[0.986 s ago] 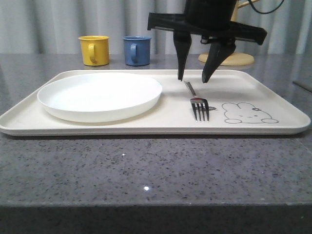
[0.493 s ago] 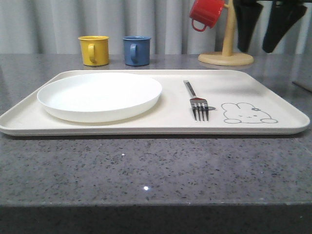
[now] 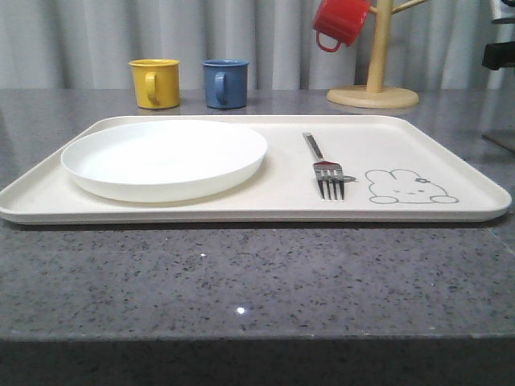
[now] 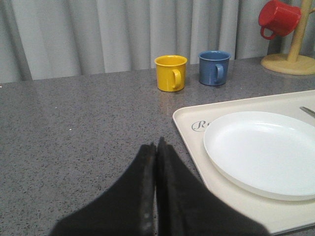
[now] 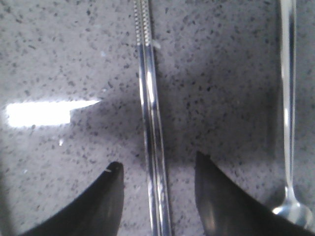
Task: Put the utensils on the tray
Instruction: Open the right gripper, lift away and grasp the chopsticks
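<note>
Fork point(image 3: 325, 167) lies on tray point(image 3: 451, 137), beside plate point(image 3: 164, 158); we note right gripper point(image 5: 156, 172) gone from above it, now over chopsticks point(image 5: 151, 123) on counter, fingers spread astride them (spoon point(image 5: 288, 113) alongside). Left gripper point(image 4: 156, 147) pressed together, idle. Chopsticks likely next.

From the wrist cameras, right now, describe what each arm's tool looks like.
The left tool has two matte black fingers, broad at the base and narrowing to blunt tips, with a faintly rough inner edge. The right tool has the same black fingers, curved and tapering to pointed tips, with a slight sheen. No cables, labels or markings are visible on either.
</note>
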